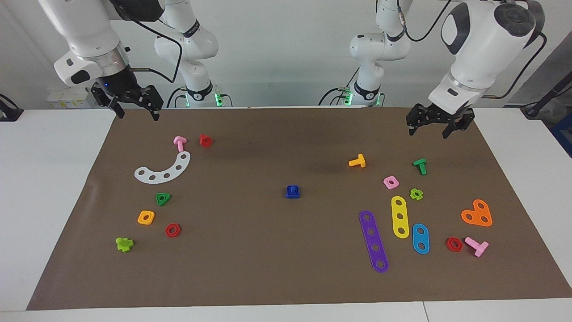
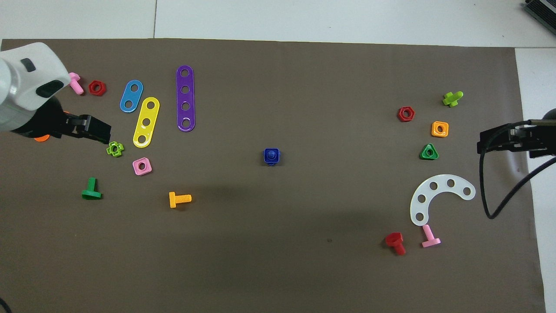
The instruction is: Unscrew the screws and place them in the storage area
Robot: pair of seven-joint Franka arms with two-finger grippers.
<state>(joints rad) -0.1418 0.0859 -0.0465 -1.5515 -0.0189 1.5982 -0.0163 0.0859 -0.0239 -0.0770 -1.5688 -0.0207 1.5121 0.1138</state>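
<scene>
A blue plastic screw (image 1: 292, 191), capped by a square nut, sits mid-surface on matte brown paper (image 1: 268, 259); left tool (image 1: 434, 126) and right tool (image 1: 136, 108) hang wide.

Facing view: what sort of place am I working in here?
Likely a robotics lab bench: a white table with a brown mat, two arms mounted at its edge, and toy parts such as the blue screw and purple strip.
</scene>
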